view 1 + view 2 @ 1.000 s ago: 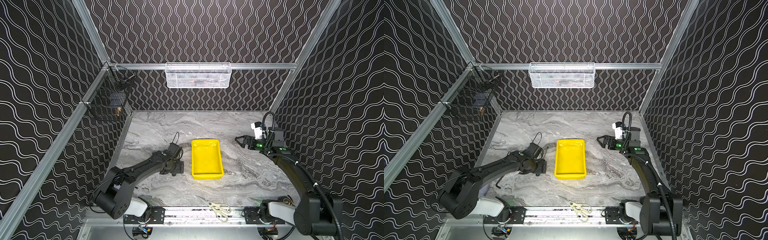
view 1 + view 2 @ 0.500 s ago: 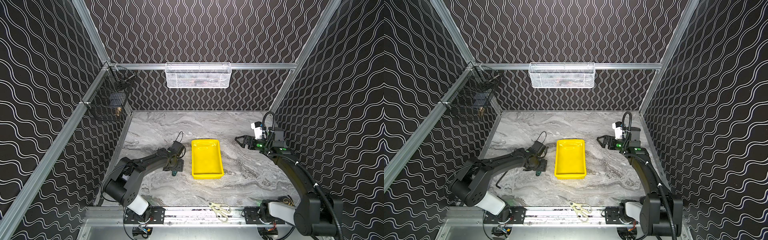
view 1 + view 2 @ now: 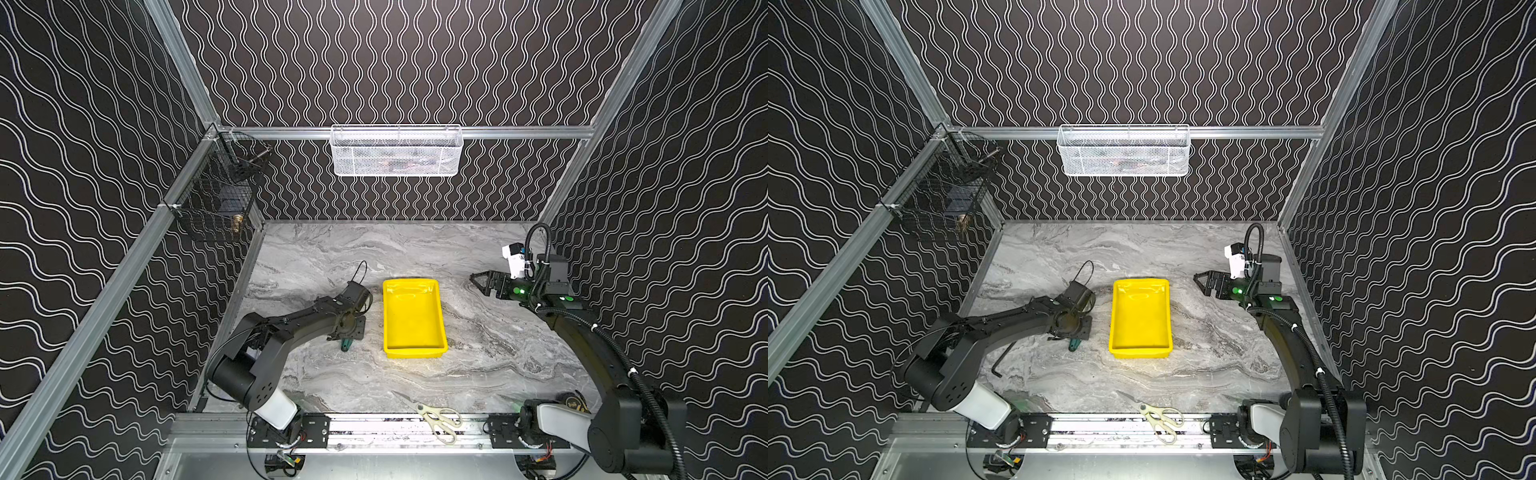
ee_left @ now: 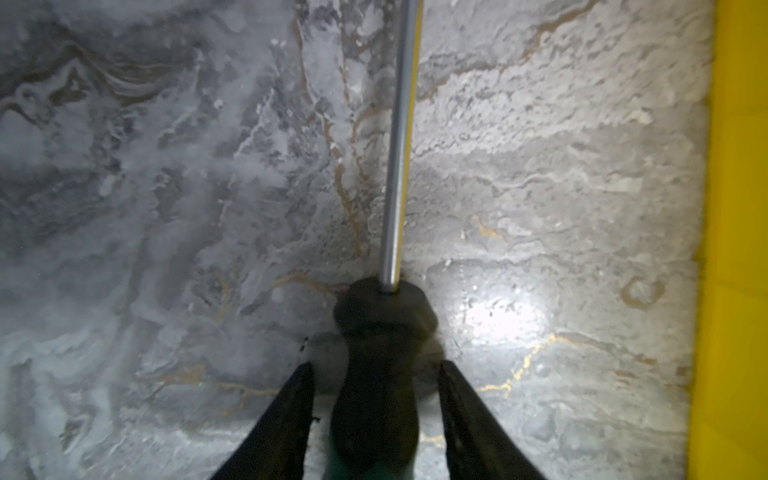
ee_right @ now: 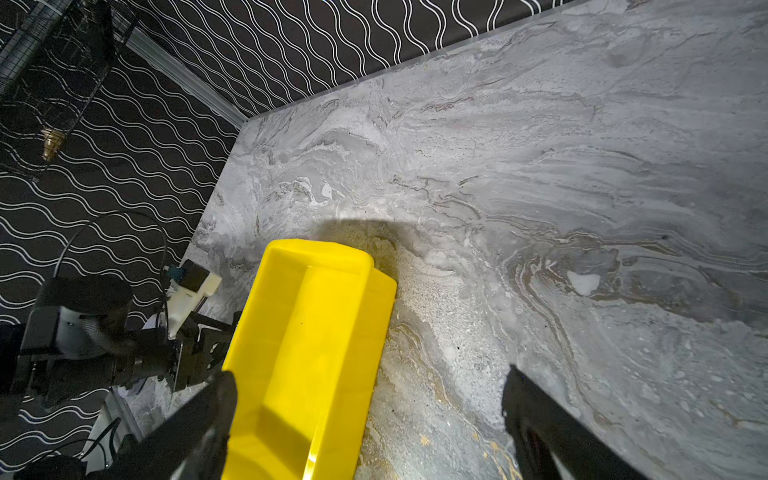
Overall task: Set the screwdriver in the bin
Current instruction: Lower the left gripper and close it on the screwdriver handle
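One marble table [image 3: 478,365] is seen, and two arms are counted on it. The left gripper [image 4: 375,368] is set low over the one screwdriver [image 4: 380,316], with a finger at either side of the handle and a narrow gap left at each, so nothing is gripped. The right gripper [image 5: 368,376] is held wide open and empty. One white mesh basket [image 3: 397,151] and one black wire basket [image 3: 216,199] are hung on the rails. One yellow bin [image 3: 413,324] is seen empty. One pair of scissors [image 3: 436,415] is laid at the front edge. The screwdriver is laid on the table just left of the bin, apart from it
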`<state>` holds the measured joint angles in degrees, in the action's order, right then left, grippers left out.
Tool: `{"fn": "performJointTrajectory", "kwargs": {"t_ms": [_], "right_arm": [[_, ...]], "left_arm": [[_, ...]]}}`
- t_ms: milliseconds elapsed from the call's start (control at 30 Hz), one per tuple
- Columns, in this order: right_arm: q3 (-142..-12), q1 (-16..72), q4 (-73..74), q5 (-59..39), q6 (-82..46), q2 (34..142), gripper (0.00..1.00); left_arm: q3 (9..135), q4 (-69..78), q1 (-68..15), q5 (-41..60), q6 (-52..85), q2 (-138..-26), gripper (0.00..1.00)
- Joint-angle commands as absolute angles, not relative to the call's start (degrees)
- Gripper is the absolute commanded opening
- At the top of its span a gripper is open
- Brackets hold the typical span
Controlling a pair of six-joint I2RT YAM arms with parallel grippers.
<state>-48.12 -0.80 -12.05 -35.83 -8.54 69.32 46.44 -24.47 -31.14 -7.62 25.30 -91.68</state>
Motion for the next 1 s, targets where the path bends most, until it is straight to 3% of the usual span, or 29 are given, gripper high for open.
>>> {"fn": "performJointTrajectory", "kwargs": {"t_ms": [0,300,400,967], "right_arm": [[-48.1,-0.7,-11.2,-35.9,-8.1,69.3,1.0],[-48.2,-0.7,-11.2,-35.7,-8.1,69.7,1.0],[-48.2,-0.7,-11.3,-35.5,-8.1,69.6,1.0],[-48.3,-0.7,-11.6,-35.3,-8.0,69.6,1.0]], "left_arm": [[45.4,-24.7,-31.1,-4.3,25.2,-93.2,0.47],[44.0,-22.3,-31.1,-3.3,25.4,-94.4,0.4],[44.0,-22.3,-31.1,-3.3,25.5,-94.4,0.28],[47.1,-28.9,-31.1,-3.6,25.9,-90.8,0.07]]}}
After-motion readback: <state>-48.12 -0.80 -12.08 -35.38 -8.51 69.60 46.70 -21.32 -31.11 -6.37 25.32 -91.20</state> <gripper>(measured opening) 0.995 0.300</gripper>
